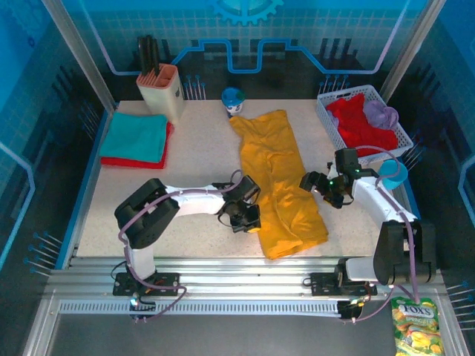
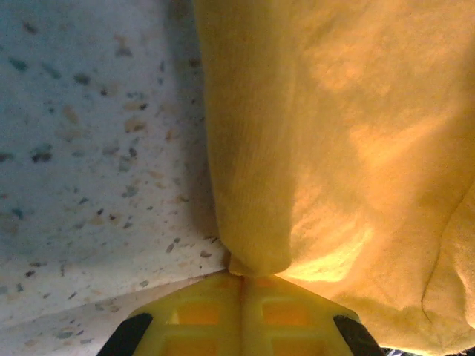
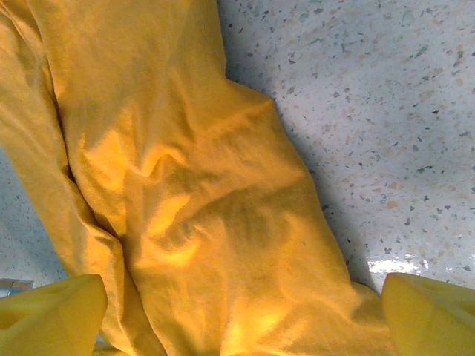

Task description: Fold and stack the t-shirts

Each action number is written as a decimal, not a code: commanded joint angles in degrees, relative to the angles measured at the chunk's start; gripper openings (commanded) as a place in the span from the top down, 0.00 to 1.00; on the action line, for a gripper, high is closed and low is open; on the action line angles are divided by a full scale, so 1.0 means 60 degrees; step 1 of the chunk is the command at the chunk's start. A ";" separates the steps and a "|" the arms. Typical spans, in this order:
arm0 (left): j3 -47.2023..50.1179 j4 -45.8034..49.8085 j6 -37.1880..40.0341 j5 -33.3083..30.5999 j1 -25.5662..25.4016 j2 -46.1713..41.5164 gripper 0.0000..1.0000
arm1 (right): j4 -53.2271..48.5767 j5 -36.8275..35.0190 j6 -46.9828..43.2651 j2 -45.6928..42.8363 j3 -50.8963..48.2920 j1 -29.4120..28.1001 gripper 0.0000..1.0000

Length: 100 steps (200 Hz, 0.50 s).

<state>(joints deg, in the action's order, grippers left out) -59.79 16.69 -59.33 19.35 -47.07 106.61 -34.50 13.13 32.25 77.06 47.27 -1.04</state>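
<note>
Left fingers [image 2: 200,322] clamp the near-left edge of the mustard-yellow t-shirt [image 1: 280,178], spread along the middle of the worktop [image 1: 185,178]; right fingers [image 3: 56,315] gape above its right side. The thin pinch may slip or lift one layer only.

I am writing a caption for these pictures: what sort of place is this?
Probably a robot test cell set up for folding laundry, not a home: blue wall panels enclose a speckled table, a mustard-yellow t-shirt lies spread on it, and a white basket holds more clothes.
</note>
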 commanded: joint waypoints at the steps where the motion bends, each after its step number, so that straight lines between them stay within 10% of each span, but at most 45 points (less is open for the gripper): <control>1: -0.0229 0.0145 0.0655 -0.0714 0.0575 0.0374 1.00 | -0.0115 0.0278 -0.0131 -0.0158 -0.0227 0.0188 0.04; 100: 0.0022 0.1890 0.3076 -0.0295 0.2752 -0.0333 1.00 | 0.0726 0.0339 -0.0004 0.0987 0.1005 -0.0759 0.04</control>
<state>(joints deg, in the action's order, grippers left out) -60.51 21.56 -45.91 20.82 -34.15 106.41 -32.91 14.02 32.29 79.33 47.88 -2.68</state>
